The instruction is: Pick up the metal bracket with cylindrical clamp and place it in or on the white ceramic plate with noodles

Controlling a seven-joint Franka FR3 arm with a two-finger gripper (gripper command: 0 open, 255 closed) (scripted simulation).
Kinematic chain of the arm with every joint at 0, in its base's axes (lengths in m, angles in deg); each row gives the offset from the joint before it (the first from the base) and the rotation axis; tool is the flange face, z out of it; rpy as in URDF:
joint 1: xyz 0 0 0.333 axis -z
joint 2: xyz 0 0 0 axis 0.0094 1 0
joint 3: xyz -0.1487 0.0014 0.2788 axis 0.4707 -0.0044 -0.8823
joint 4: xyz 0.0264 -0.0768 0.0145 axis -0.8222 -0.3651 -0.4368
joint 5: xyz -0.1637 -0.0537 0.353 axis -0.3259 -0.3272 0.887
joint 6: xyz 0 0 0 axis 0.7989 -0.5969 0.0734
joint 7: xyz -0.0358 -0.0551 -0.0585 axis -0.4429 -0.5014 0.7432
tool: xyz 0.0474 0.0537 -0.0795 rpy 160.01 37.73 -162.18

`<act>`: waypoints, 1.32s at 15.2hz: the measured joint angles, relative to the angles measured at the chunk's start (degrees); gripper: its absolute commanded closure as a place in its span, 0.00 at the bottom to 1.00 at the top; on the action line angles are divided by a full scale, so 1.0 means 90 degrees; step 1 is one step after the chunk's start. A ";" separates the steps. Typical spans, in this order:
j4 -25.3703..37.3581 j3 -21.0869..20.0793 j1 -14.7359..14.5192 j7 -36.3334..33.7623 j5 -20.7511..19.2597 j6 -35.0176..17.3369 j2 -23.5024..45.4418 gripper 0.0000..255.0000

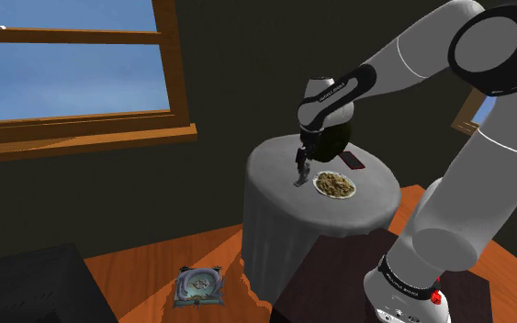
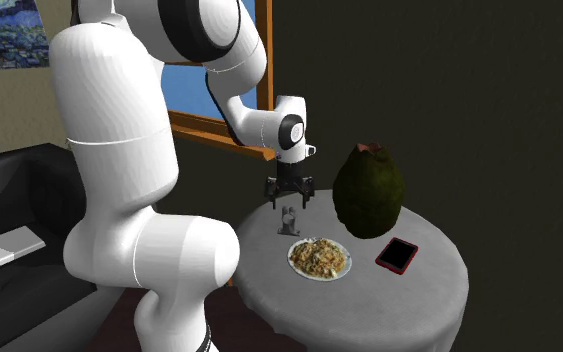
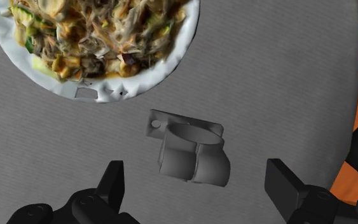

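Note:
A small grey metal bracket with a cylindrical clamp lies on the round grey table, close beside the white plate of noodles. My gripper hovers just above the bracket, open, its two black fingers standing well apart on either side without touching it. In the shoulder view the gripper hangs over the bracket, left of the plate. In the second exterior view the bracket stands below the gripper, behind the plate.
A dark green rounded object stands at the table's back, with a red-edged phone beside the plate. A wooden window frame is on the wall. A small framed item lies on the orange floor.

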 measured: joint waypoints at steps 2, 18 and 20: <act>-0.0045 0.0020 0.0007 0.0091 0.0089 -0.0204 0.0170 0.00; -0.0101 0.0004 -0.0011 0.0154 0.0198 -0.0443 0.0347 1.00; -0.0107 0.0007 -0.0008 0.0153 0.0190 -0.0435 0.0334 1.00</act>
